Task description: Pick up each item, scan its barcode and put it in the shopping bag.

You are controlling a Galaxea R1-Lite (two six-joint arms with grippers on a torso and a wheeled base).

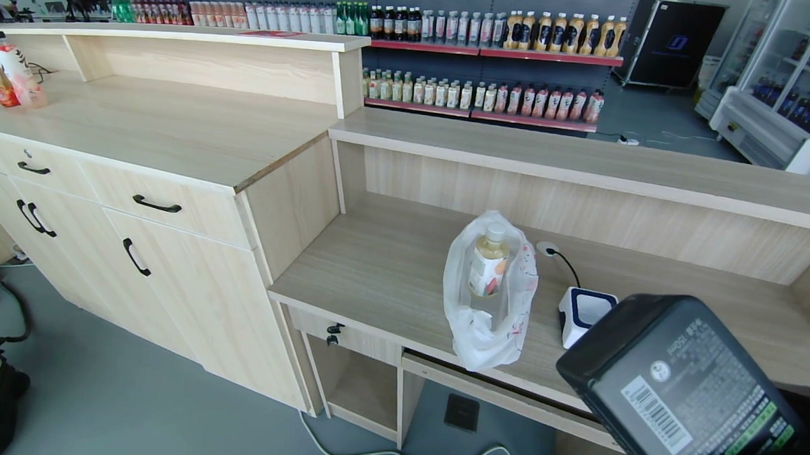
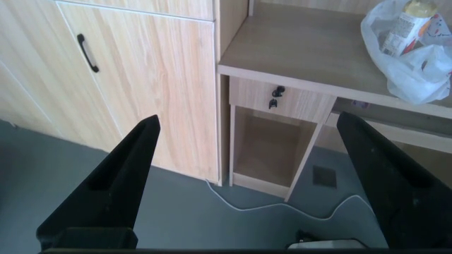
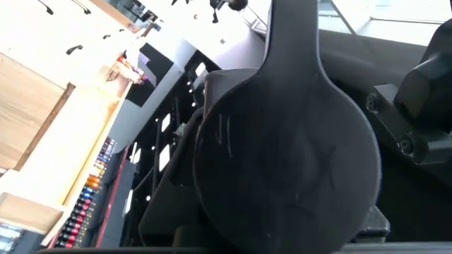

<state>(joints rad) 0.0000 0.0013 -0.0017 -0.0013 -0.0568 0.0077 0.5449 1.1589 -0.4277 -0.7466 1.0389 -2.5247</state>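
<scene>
Nearest, a black rigid plastic jug (image 1: 682,392), boxy with rounded corners and a white barcode label facing up, is held aloft off the desk's near right edge, the right gripper (image 3: 296,141) clamped on it. The left gripper (image 2: 248,118) hangs above the grey floor, its tapered black jaws spread wide around nothing. On the pale wood-grain desk (image 1: 376,267) sit a small white scanner (image 1: 580,313) and, just beside it, a thin, crinkled translucent shopping bag (image 1: 489,331) holding one upright cream-capped bottle (image 1: 488,264). Beyond, red-edged shelves (image 1: 492,52) carry rows of bottles.
</scene>
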